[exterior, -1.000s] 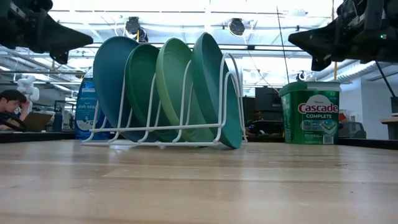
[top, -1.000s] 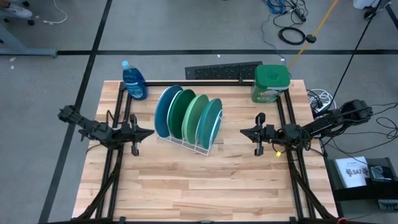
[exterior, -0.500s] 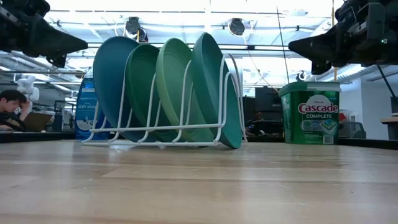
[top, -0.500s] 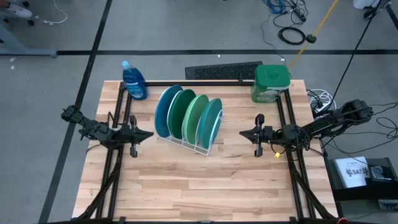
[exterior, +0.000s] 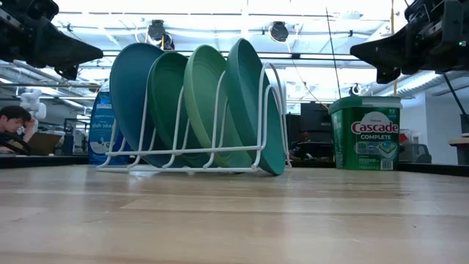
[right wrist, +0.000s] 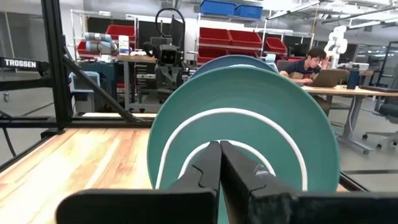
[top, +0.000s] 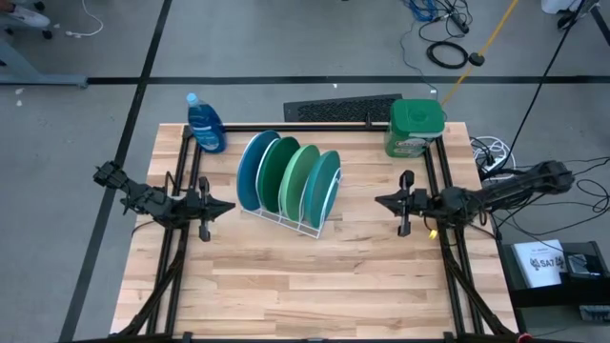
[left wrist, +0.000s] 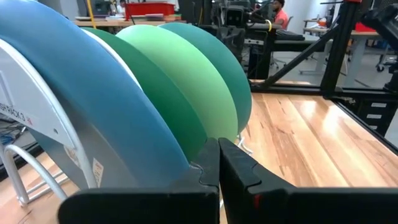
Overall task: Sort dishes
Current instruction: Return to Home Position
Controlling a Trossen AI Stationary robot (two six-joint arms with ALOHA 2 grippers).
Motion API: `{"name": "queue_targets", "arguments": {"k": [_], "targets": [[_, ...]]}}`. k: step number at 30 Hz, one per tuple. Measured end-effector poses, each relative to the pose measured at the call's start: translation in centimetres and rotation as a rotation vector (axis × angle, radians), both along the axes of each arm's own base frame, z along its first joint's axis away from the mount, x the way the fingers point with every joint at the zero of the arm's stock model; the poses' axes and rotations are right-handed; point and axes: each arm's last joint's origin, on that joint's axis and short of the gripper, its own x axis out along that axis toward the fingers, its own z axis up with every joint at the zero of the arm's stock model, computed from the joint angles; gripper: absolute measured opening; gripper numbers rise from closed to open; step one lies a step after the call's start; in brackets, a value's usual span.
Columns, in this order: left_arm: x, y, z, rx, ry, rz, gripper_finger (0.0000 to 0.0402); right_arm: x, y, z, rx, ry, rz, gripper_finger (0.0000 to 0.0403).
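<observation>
- Left gripper (top: 232,203): the fingers are pressed together and hold nothing. It hangs above the left side of the light wooden table (top: 286,281), pointing at the rack, with its tip near the blue plate, level with the plate's upper part.
- Right gripper (top: 378,200): the fingers are likewise pressed together and empty. It hangs above the right side of the table, pointing at the rack from the other side, well apart from the plates.
- Dishes: four large round flat plastic plates stand on edge in the white wire rack (exterior: 183,150), one per slot. From left to right they are the blue plate (top: 250,167), dark green plate (top: 274,173), light green plate (top: 300,181) and teal plate (top: 326,188). All lean the same way, each resting on its wire.
- Rack position: it sits mid-table between the two arms. A blue plastic soap bottle (top: 205,124) and a green-lidded tub (top: 416,129) stand near the far corners.
- Reason for posture: in my judgement the sorting is finished. With nothing left to carry, both arms are parked on opposite sides, clear of the rack.
- Change from half a second ago: the right gripper has drawn back toward the table's right edge and its arm lies flatter. The left arm, rack and plates match their earlier positions.
</observation>
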Motion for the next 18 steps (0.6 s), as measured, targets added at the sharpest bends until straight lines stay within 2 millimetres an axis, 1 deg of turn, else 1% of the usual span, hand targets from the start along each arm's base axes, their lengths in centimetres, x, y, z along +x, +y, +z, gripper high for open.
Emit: {"name": "queue_targets", "arguments": {"k": [7,18], "targets": [[0.0,0.0,0.0,0.000,0.001,0.000,0.0000,-1.2,-0.3,-0.2,0.006,0.036,-0.012,0.0000],[0.0,0.0,-0.2,-0.009,0.020,0.001,0.0000,-3.0,-0.8,-0.2,0.022,0.024,-0.028,0.0000]]}}
